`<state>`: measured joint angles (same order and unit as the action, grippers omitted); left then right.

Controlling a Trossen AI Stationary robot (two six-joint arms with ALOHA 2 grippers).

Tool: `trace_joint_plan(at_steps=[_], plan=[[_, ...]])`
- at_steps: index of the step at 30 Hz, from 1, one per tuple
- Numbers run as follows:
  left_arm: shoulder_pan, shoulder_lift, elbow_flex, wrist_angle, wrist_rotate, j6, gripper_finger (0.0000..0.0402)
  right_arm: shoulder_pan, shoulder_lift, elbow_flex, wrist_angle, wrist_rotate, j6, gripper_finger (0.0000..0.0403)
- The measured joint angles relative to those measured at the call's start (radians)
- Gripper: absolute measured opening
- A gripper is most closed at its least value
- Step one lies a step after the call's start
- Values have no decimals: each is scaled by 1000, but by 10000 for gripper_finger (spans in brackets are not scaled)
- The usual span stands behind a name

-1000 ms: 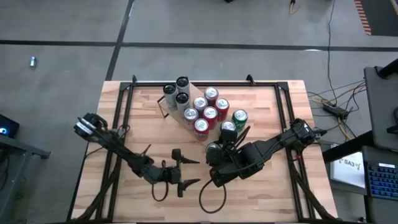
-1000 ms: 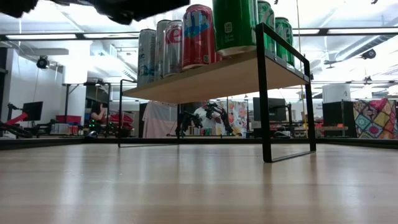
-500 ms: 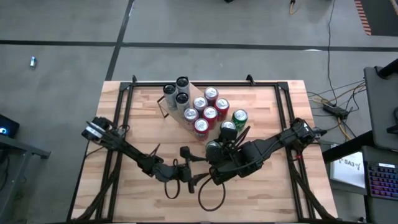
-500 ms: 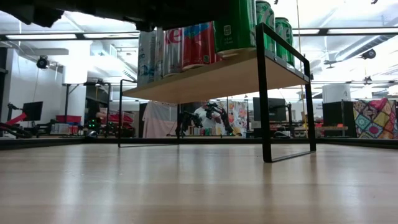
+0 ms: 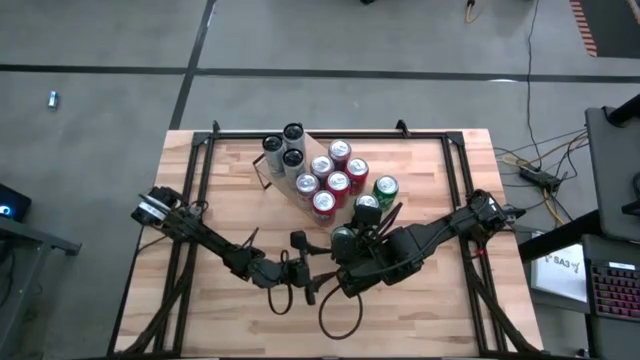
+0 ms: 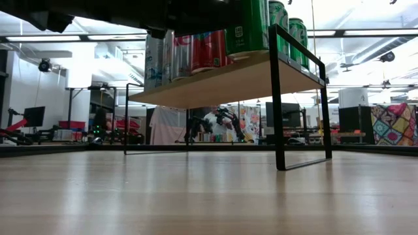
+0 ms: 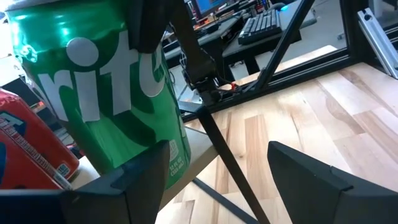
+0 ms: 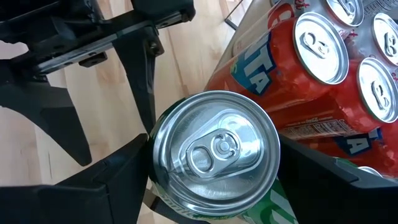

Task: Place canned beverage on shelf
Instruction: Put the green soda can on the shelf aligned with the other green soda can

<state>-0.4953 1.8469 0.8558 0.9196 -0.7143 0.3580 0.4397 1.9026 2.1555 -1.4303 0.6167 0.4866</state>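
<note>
The counter (image 5: 240,190) is a light plank top with a black rail frame along its edges. On it, toward the far middle, stands the shelf (image 6: 215,83), a small light-wood board on thin black end frames, set at an angle to the counter's edges. Upright on the shelf stand three slim silver cans (image 5: 284,147) at its far-left end, four red cans (image 5: 334,178) and two silver-and-red ones packed touching in the middle, and green cans (image 5: 385,188) at its near-right end

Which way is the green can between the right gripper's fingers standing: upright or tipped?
Upright: the green can shows its round lid facing the right wrist camera.
</note>
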Motion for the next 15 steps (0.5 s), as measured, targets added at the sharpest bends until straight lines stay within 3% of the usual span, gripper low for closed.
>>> trace_joint_plan(at_steps=[15], plan=[[0,0,0,0,0,-1,256,-1,0,-12,4,0,14,295]])
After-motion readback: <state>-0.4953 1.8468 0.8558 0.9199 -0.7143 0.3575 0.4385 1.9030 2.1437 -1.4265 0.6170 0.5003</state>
